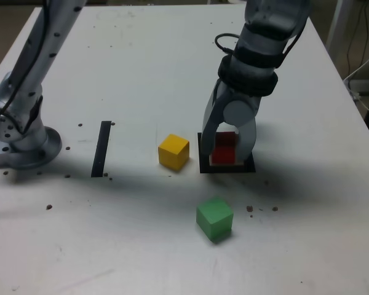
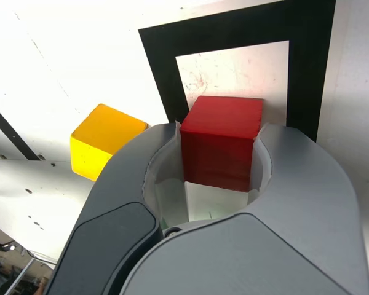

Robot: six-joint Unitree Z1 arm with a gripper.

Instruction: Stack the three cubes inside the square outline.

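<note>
Claw [image 2: 220, 130] clamped on the red cube [image 2: 216, 161], over the square outline [image 2: 307, 67]; a crooked release could tip it, not the other 2, yellow cube [image 1: 173, 152] and green cube [image 1: 214, 219], both outside.

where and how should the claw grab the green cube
Probably best from above, closing on two opposite upright sides of the green cube: it rests flat on the table with nothing against it, its flat faces bare, though turned corner-on in the exterior view.
</note>
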